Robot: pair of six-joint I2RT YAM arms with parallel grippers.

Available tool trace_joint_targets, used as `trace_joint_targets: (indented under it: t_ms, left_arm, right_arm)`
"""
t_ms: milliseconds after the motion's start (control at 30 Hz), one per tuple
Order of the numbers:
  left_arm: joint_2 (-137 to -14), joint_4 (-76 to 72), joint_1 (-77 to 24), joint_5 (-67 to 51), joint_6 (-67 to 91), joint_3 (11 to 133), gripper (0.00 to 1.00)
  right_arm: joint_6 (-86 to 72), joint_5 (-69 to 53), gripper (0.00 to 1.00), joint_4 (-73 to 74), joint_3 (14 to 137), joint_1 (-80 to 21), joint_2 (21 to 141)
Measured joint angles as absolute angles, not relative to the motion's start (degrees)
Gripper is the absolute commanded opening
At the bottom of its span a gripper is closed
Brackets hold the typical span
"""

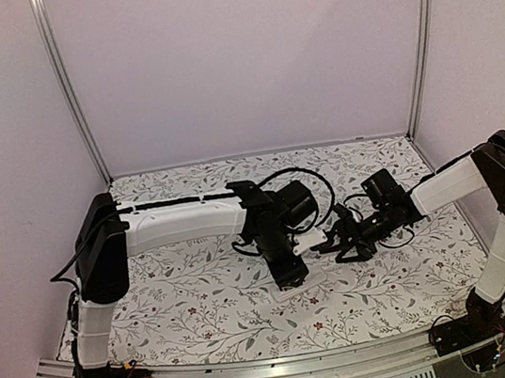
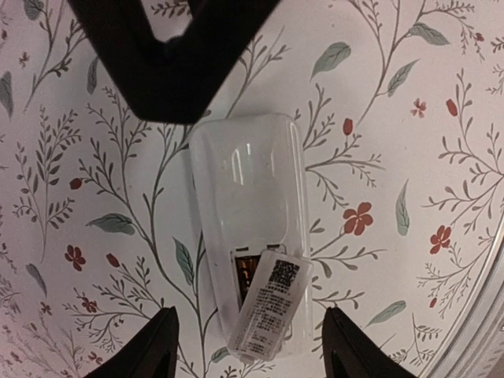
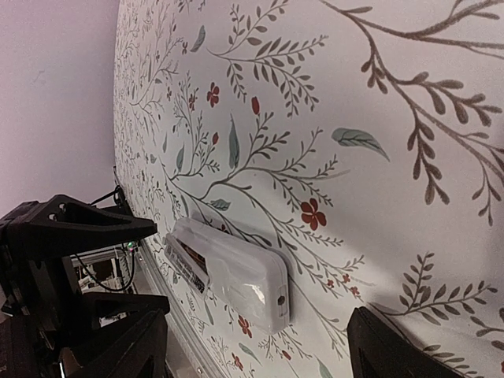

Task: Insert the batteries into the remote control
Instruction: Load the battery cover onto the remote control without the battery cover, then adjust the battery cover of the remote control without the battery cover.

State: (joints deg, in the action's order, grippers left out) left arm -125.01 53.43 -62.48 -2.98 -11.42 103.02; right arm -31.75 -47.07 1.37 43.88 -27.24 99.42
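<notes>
The white remote control (image 2: 246, 189) lies back up on the floral cloth. Its labelled battery cover (image 2: 272, 303) rests askew over the recess, and a reddish-gold battery (image 2: 246, 273) shows in the gap beside it. My left gripper (image 2: 250, 350) is open, its fingertips (image 2: 153, 346) standing clear on either side of the remote's cover end. My right gripper (image 3: 260, 350) is open too, a little off the remote control's (image 3: 244, 276) other end and touching nothing. From above, the left gripper (image 1: 286, 274) hides most of the remote, with the right gripper (image 1: 337, 243) just right of it.
The floral cloth (image 1: 192, 293) covers the table. A metal rail (image 2: 480, 315) runs along its near edge close to the remote. Pale walls and two upright posts (image 1: 66, 84) enclose the back and sides.
</notes>
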Motion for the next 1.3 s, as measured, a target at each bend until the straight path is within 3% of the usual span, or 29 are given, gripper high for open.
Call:
trace_joint_targets:
  t_ms: [900, 1300]
  left_arm:
    - [-129.91, 53.43, -60.71, -8.29, -10.79, 105.08, 0.64]
    - [-130.67, 53.39, -60.51, -8.73, -10.28, 106.15, 0.54]
  right_arm:
    - [-33.23, -48.07, 0.62, -0.4, 43.66, -27.24, 101.49]
    - [-34.52, -48.9, 0.59, -2.57, 43.05, -27.24, 102.5]
